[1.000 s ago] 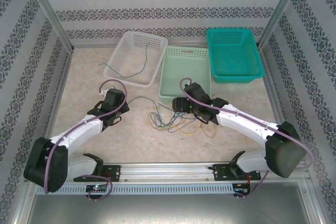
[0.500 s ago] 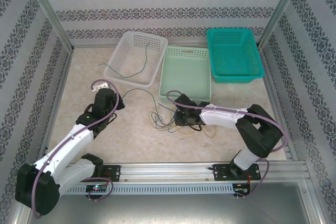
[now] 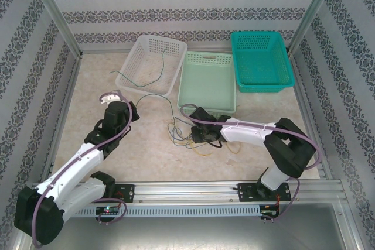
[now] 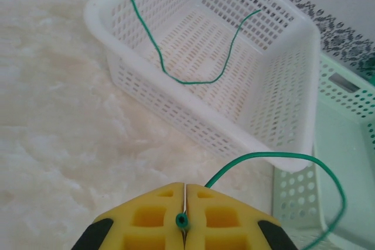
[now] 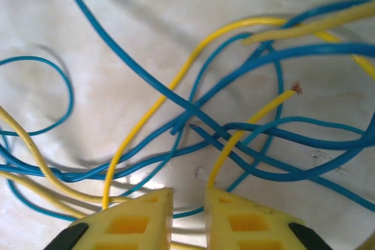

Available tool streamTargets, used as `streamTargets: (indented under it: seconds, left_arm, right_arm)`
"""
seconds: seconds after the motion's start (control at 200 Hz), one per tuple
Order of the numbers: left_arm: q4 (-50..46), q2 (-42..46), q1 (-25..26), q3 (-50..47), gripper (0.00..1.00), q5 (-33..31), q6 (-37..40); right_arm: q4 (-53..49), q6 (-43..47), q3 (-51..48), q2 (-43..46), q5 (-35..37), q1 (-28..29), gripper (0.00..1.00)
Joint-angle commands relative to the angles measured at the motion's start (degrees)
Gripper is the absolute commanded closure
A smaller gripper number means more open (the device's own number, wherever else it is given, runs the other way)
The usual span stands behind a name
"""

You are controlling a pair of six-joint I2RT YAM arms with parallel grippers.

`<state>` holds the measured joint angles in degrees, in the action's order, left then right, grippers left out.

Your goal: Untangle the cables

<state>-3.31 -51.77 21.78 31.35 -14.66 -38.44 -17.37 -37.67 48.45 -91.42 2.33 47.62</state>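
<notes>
Separation step in hand. Left gripper [image 4: 183, 203] pinches green cable [image 4: 281, 156]; right gripper [image 5: 187, 203], jaws narrowly apart, sits over tangle [image 5: 193, 115]. Next move probably requires pinning tangle and drawing green clear.

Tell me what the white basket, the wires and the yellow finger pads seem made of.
White basket: moulded plastic by the look, semi-matte, perforated grid walls. Yellow wire and blue wire: glossy plastic sheath; the yellow end shows a bare reddish tip, likely copper. Finger pads: yellow, matte, with square recesses; rubber or printed plastic, I cannot tell which.
</notes>
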Motion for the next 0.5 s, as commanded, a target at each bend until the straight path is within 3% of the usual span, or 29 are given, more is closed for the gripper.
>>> streamTargets:
  seconds: [0.0, 0.07, 0.13, 0.17, 0.37, 0.5]
  left_arm:
    - [3.2, 2.4, 1.1, -1.2, 1.00, -5.3, -1.2]
    - [4.4, 3.2, 1.3, -1.9, 1.00, -6.8, -1.2]
    - [6.5, 3.1, 1.6, -2.6, 1.00, -6.7, -1.4]
    - [7.3, 2.8, 1.7, -2.7, 1.00, -6.3, -1.6]
    - [8.7, 1.0, 2.9, -2.2, 1.00, -7.8, -2.1]
    - [8.5, 2.0, 2.9, -1.1, 1.00, -11.1, 0.7]
  right_arm:
    - [-0.1, 0.6, 0.7, 2.7, 1.9, 0.7, 0.75]
    - [-0.2, 0.9, 0.7, 3.2, 2.4, 0.7, 0.71]
    - [-0.5, 1.1, 1.0, 3.3, 2.7, 0.7, 0.57]
    - [-0.3, 1.3, 1.2, 3.4, 2.9, 0.8, 0.55]
    - [-1.0, 1.7, 4.0, 0.3, 3.3, 0.9, 0.54]
    - [-2.5, 2.2, 4.6, -2.8, 3.3, 1.4, 0.66]
